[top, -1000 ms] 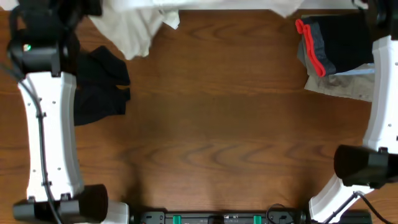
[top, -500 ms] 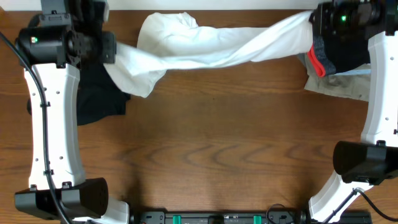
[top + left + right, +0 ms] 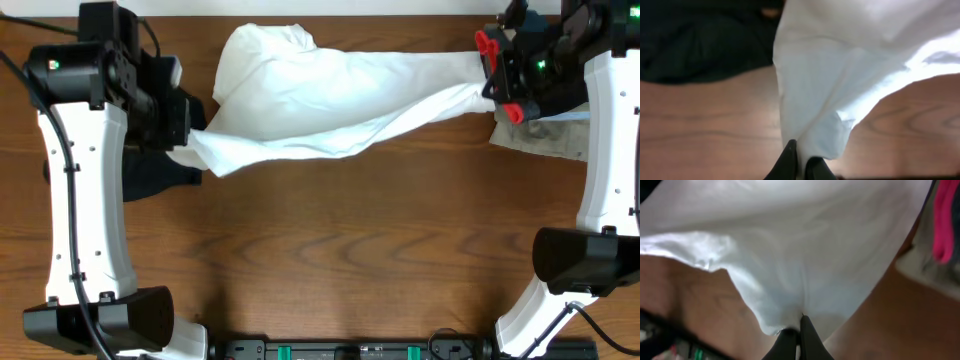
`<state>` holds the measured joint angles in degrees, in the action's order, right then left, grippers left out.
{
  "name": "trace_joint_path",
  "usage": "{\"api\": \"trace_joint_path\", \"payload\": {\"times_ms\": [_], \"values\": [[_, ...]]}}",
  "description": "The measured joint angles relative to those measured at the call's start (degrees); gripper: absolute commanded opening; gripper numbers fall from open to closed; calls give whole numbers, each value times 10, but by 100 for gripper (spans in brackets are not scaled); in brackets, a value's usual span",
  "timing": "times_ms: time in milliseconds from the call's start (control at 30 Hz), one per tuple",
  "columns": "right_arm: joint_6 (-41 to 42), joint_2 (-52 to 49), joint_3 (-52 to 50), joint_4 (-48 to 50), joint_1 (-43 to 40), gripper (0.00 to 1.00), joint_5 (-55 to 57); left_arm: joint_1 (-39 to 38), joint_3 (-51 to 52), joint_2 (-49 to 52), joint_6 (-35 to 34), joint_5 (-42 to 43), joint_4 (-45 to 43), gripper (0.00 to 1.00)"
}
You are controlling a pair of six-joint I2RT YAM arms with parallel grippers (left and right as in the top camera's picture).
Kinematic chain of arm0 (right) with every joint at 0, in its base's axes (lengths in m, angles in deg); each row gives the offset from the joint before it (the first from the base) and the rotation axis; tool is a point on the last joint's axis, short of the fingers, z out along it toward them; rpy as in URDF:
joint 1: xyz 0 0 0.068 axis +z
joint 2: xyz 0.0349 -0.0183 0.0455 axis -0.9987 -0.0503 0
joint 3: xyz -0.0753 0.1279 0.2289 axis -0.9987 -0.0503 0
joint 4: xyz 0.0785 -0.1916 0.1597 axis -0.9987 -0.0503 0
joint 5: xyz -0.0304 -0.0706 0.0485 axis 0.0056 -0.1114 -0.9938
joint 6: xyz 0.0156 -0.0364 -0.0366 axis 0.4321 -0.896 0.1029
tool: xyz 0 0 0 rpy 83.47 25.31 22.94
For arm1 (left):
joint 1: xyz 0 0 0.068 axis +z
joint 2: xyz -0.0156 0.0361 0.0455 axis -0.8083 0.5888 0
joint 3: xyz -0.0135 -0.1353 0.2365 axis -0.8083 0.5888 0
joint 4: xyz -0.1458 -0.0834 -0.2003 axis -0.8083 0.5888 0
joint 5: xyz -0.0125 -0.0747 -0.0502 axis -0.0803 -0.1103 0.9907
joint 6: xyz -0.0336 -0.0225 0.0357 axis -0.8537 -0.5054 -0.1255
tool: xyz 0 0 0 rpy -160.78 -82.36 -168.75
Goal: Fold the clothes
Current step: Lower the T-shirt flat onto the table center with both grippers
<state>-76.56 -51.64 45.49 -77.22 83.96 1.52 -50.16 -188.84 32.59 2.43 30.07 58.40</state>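
Now the white T-shirt (image 3: pixel 310 100) is stretched across the far part of the table (image 3: pixel 350 250) — the left gripper (image 3: pixel 800 162) is clenched on one end and the right gripper (image 3: pixel 799 336) pinches the other end. The black garment (image 3: pixel 150 175) lies crumpled on the wood beside the left arm, partly hidden by it.

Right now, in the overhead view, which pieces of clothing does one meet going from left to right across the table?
black garment → white T-shirt → grey garment with red-orange trim
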Motion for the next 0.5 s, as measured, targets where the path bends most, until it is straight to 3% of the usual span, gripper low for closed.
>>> {"api": "trace_joint_path", "payload": {"times_ms": [233,500], "values": [[21,5,-11,-7,14,1,49,1,92,-57,-26,0,-5,6],[100,80,-139,0,47,2,147,5,229,-168,-61,2,-84,6]]}}
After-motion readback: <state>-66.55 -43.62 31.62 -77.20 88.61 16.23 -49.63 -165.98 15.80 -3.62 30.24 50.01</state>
